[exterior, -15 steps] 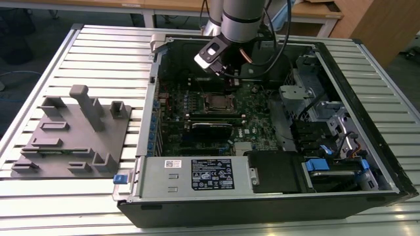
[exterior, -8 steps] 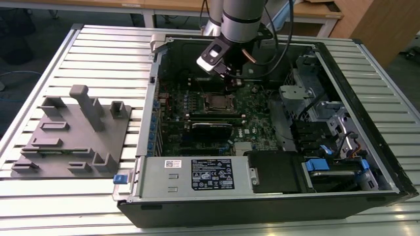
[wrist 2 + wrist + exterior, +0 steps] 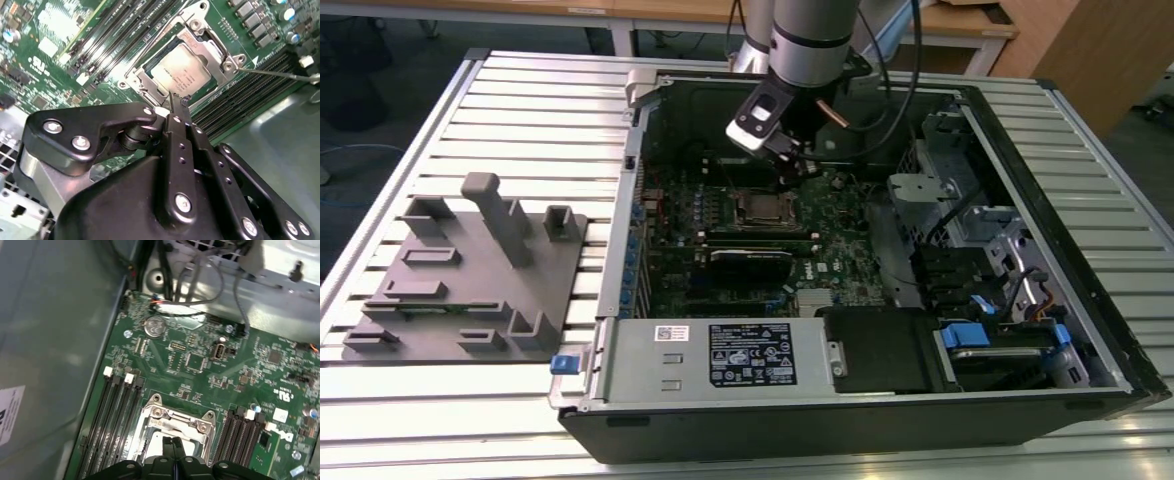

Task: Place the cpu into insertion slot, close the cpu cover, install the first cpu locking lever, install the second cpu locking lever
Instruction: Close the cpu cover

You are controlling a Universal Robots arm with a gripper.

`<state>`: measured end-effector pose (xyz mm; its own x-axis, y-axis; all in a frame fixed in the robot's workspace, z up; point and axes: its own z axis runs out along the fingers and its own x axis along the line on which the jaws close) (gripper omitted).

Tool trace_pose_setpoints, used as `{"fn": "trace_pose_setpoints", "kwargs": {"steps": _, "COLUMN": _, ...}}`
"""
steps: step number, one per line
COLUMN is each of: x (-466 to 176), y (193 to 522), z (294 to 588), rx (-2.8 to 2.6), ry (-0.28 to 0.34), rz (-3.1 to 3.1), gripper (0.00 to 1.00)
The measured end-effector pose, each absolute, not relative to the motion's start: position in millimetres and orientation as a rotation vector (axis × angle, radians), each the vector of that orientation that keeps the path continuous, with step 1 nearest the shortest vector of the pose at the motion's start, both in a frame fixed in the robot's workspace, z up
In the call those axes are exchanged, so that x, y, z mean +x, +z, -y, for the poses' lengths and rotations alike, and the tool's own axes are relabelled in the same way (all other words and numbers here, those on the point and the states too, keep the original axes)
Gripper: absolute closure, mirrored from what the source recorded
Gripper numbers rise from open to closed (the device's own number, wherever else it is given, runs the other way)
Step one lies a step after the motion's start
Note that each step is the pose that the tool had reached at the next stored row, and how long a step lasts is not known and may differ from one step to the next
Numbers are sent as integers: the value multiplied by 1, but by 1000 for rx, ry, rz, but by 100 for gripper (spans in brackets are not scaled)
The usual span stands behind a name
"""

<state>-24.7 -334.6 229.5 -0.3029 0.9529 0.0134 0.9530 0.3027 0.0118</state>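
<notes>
Gripper: fingers pressed together, nothing held between them. Tips sit just at edge of cpu cover; contact cannot be confirmed. Cover lies flat over cpu, grey top visible through window. Cpu seated in insertion slot. Thin locking lever angles away from socket corner. Beyond: green motherboard, open computer case, slatted table.

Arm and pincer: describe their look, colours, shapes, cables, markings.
The arm is a silver-grey tube ending in a black wrist block with a pale module on its side. A black cable hangs beside it. The pincer is matte black: flat hinged links with silver screws, tapering into two slim fingers.
</notes>
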Motion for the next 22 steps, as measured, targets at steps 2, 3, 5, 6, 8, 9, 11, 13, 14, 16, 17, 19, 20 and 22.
{"fn": "trace_pose_setpoints", "kwargs": {"steps": 2, "x": -25, "y": 229, "z": 335, "rx": -1812, "ry": -29, "rz": 2560, "gripper": 90}}
{"fn": "trace_pose_setpoints", "kwargs": {"steps": 3, "x": -25, "y": 229, "z": 335, "rx": -1792, "ry": -30, "rz": 2573, "gripper": 90}}
{"fn": "trace_pose_setpoints", "kwargs": {"steps": 5, "x": -25, "y": 229, "z": 335, "rx": -1752, "ry": -32, "rz": 2599, "gripper": 90}}
{"fn": "trace_pose_setpoints", "kwargs": {"steps": 6, "x": -25, "y": 229, "z": 335, "rx": -1732, "ry": -33, "rz": 2612, "gripper": 90}}
{"fn": "trace_pose_setpoints", "kwargs": {"steps": 8, "x": -25, "y": 229, "z": 335, "rx": -1689, "ry": -36, "rz": 2638, "gripper": 90}}
{"fn": "trace_pose_setpoints", "kwargs": {"steps": 9, "x": -25, "y": 229, "z": 335, "rx": -1668, "ry": -36, "rz": 2650, "gripper": 90}}
{"fn": "trace_pose_setpoints", "kwargs": {"steps": 11, "x": -25, "y": 229, "z": 335, "rx": -1627, "ry": -38, "rz": 2675, "gripper": 90}}
{"fn": "trace_pose_setpoints", "kwargs": {"steps": 13, "x": -25, "y": 229, "z": 335, "rx": -1586, "ry": -39, "rz": 2698, "gripper": 90}}
{"fn": "trace_pose_setpoints", "kwargs": {"steps": 14, "x": -25, "y": 229, "z": 335, "rx": -1565, "ry": -38, "rz": 2711, "gripper": 90}}
{"fn": "trace_pose_setpoints", "kwargs": {"steps": 16, "x": -25, "y": 229, "z": 335, "rx": -1527, "ry": -38, "rz": 2732, "gripper": 90}}
{"fn": "trace_pose_setpoints", "kwargs": {"steps": 17, "x": -25, "y": 229, "z": 335, "rx": -1515, "ry": -38, "rz": 2738, "gripper": 90}}
{"fn": "trace_pose_setpoints", "kwargs": {"steps": 19, "x": -25, "y": 229, "z": 335, "rx": -1507, "ry": -38, "rz": 2743, "gripper": 90}}
{"fn": "trace_pose_setpoints", "kwargs": {"steps": 20, "x": -25, "y": 229, "z": 335, "rx": -1506, "ry": -38, "rz": 2743, "gripper": 90}}
{"fn": "trace_pose_setpoints", "kwargs": {"steps": 22, "x": -25, "y": 229, "z": 335, "rx": -1504, "ry": -38, "rz": 2744, "gripper": 90}}
